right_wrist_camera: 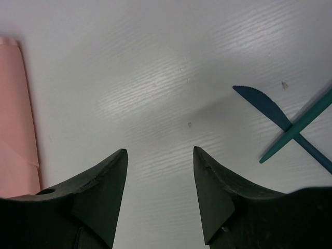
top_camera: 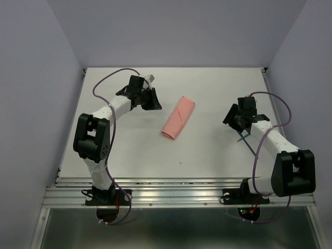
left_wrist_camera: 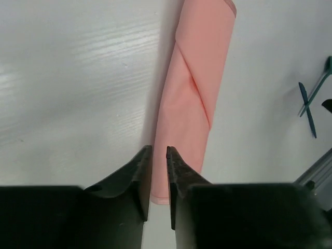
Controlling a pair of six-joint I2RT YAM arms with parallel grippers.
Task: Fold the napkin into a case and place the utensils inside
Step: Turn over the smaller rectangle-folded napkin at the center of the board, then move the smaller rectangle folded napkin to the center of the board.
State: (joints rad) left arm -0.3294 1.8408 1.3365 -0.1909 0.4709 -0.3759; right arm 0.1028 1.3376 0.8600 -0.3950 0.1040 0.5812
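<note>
1. Napkin (top_camera: 178, 119) folding looks finished. The cloth lies as a narrow case (left_wrist_camera: 194, 104) mid-worktop (top_camera: 129, 150), and neither tool holds it.
2. Nearest it, the left tool (left_wrist_camera: 159, 150) has its jaws parted only a slit with nothing between them. It hovers off the strip's far-left side.
3. The right tool (right_wrist_camera: 160, 153) stands well open and empty over bare worktop, on the strip's right side.
4. From the left tool's tips the case runs lengthwise away, almost in line with them. From above, its long axis goes diagonally from near-left to far-right.
5. The utensils (right_wrist_camera: 288, 127) lie crossed just beside the right tool, well apart from the case.
6. My guess is that the right arm, being closer, fetches the cutlery while the left steadies the case. I cannot tell which end is the open one.
</note>
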